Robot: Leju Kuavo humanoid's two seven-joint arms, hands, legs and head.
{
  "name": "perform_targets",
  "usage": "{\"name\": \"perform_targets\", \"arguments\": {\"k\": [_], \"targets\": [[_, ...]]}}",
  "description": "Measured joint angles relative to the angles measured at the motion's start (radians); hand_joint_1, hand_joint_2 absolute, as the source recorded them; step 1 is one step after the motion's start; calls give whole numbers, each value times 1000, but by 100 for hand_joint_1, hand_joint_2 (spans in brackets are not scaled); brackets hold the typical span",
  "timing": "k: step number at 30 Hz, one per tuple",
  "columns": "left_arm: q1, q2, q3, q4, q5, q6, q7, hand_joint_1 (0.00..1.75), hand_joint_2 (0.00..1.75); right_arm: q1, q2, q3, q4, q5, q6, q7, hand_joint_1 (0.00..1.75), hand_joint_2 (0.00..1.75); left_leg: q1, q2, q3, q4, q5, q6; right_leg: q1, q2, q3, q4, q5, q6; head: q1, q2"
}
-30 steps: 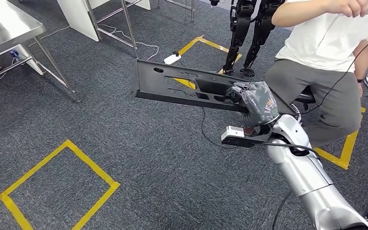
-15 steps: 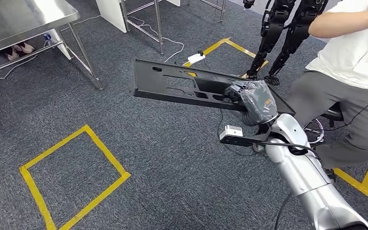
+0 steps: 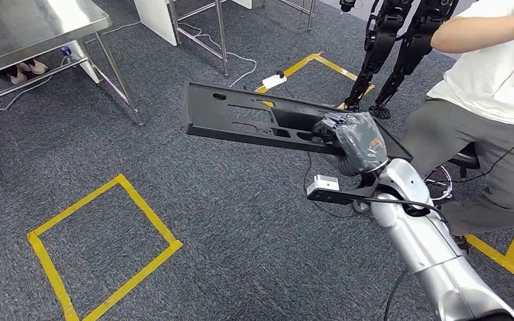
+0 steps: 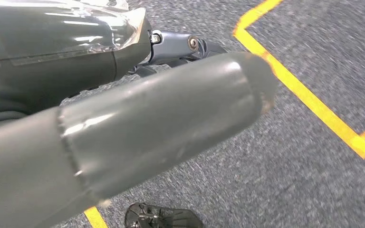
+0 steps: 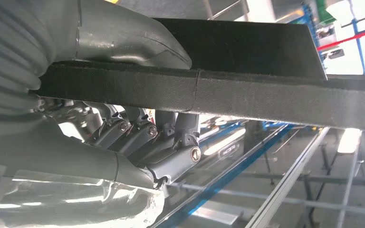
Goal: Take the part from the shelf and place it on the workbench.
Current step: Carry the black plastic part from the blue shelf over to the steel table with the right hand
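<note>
Nearest: right arm, silver, enters from the lower right and reaches forward and up toward centre frame. A small white-and-black camera module sits at its wrist.

Right hand, under a grey cover, grips one end of the part. In the right wrist view the thick grey thumb lies on one face of the dark panel edge and the darker fingers curl against the opposite face. Grasp looks firm, pinched across the panel's thickness.

Part: long, flat black panel with cut-outs, held roughly level, clear of the floor. Long axis runs from the hand out to the robot's left and slightly away, so nearly the whole length is cantilevered from that one grip. The free end points toward the steel table, upper left.

Key relation, as a judgement: if that steel table is the workbench, it lies well apart, forward-left, beyond the panel's free end. The free end would reach it first; the one-ended grip makes sag or twist the likely risk.

Left hand: seen close in the left wrist view above grey carpet and yellow tape; its fingers are spread open. Nothing visible in it.

Mid-distance: yellow taped square on grey carpet.

Far: a seated person at right, the black legs of another robot beside them.
</note>
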Motion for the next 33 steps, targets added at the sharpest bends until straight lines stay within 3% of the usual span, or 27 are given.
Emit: {"name": "perform_targets", "arguments": {"k": [6, 9, 10, 11, 12, 13, 14, 15, 16, 17, 18, 19, 21, 22, 23, 24, 26, 27, 29, 31, 33], "targets": [[1, -1, 0, 0, 0, 0, 1, 0, 0, 0, 0, -1, -2, 0, 0, 0, 166, 175, 8, -13, 11, -11, 7, 9, 5, 0, -5, 5, -8, 8, -1, 0], [-1, -2, 1, 0, -2, 0, 2, 0, 0, 0, -3, -2, -4, 0, -1, 0, 166, 175, 12, -31, 15, -17, 12, 21, -3, 77, -43, 89, -45, 5, 3, 0], [-3, -2, 1, 0, -4, 0, 4, 0, 0, 5, -6, -2, -4, 2, -2, 0, 166, 175, 12, -52, 15, -17, 13, 24, -6, 106, -83, 165, -69, 6, 4, 0], [-4, -2, 2, 0, -5, 0, 4, 0, 0, 9, -8, -2, -4, 4, -3, 0, 166, 175, 13, -72, 16, -17, 12, 25, -9, 115, -113, 213, -80, 11, 6, 0], [-4, -2, 3, 0, -8, 0, 5, 0, 0, 13, -10, -2, -4, 7, -4, 0, 166, 175, 13, -103, 15, -13, 11, 22, -15, 139, -107, 187, -62, 20, 7, 0], [-3, -3, 4, 0, -10, 0, 6, 0, 0, 17, -10, -2, -4, 10, -7, 0, 166, 175, 14, -141, 12, -12, 12, 14, -20, 151, -96, 152, -38, 22, 7, 0], [-3, -3, 5, 0, -12, 0, 7, 0, 0, 17, -8, -2, -5, 12, -10, 0, 166, 175, 14, -130, -10, 31, -12, 1, -23, 148, -58, 74, -6, 12, 5, 0], [-4, -3, 6, 0, -14, 0, 8, 0, 0, 17, -7, -1, -6, 15, -12, 1, 166, 175, 15, -112, -52, 110, -44, -13, -25, 136, -23, 7, 20, 0, 2, 0], [-5, -2, 7, -1, -15, 1, 8, 0, 0, 8, -4, -3, -4, 16, -9, 2, 166, 175, 13, -60, -54, 112, -46, -20, -19, 94, -16, 4, 17, -14, -2, 0], [-6, -2, 9, -1, -14, 2, 7, 0, 0, -14, -2, -8, 5, 15, -6, 3, 166, 175, 10, -15, -54, 113, -48, -15, -11, 52, -8, 2, 10, -15, -4, 0], [-8, -2, 12, -1, -12, 4, 6, 0, 0, -37, 3, -15, 18, 15, -3, 4, 166, 175, 10, -13, -33, 70, -23, -3, -7, 49, -18, 36, -14, -9, -1, 0], [-9, -2, 15, -1, -9, 7, 3, 0, 0, -60, 8, -21, 32, 15, -2, 4, 166, 175, 8, -17, 8, -10, 11, 10, -5, 59, -41, 93, -44, -3, 1, 0], [-10, -4, 21, -1, -6, 11, 0, 0, 0, -74, 14, -28, 52, 19, -7, 5, 166, 175, 13, -67, 12, -17, 17, 26, -10, 116, -122, 252, -104, 2, 6, 0], [-9, -4, 22, -1, -5, 11, -2, 0, 0, -72, 14, -27, 57, 21, -7, 7, 166, 175, 14, -82, 12, -16, 16, 27, -11, 121, -150, 297, -112, 6, 6, 0], [-8, -5, 24, -1, -5, 11, -3, 0, 0, -71, 14, -28, 62, 23, -7, 8, 166, 175, 14, -98, 12, -16, 16, 26, -11, 124, -160, 302, -102, 13, 6, 0], [-7, -6, 25, -1, -5, 11, -4, 0, 0, -72, 14, -28, 64, 24, -7, 9, 166, 175, 15, -115, 13, -15, 16, 26, -13, 128, -149, 263, -75, 22, 6, 0], [-6, -7, 25, -1, -5, 11, -6, 0, 0, -77, 15, -29, 67, 26, -7, 10, 166, 175, 15, -145, 12, -12, 15, 22, -21, 160, -93, 118, -5, 39, 7, 0], [-6, -7, 25, -1, -6, 11, -7, 0, 0, -80, 14, -31, 68, 26, -7, 10, 166, 175, 14, -159, 9, -9, 15, 18, -24, 177, -68, 58, 19, 40, 7, 0], [-5, -7, 25, -1, -9, 10, -7, 0, 0, -82, 12, -34, 71, 26, -7, 10, 166, 175, 13, -182, 1, -8, 17, 6, -24, 191, -49, 13, 34, 27, 6, 0], [-2, -5, 26, -1, -11, 10, -12, 0, 0, -82, 12, -38, 71, 26, -7, 10, 166, 175, 16, -190, -5, -9, 18, -4, -25, 167, -45, 10, 38, 9, 6, 0], [-2, -4, 26, -1, -13, 10, -26, 0, 0, -82, 12, -43, 70, 24, -7, 10, 166, 175, 14, -133, -25, 30, -7, -16, -29, 146, -40, 5, 40, -8, 0, 0]]}}
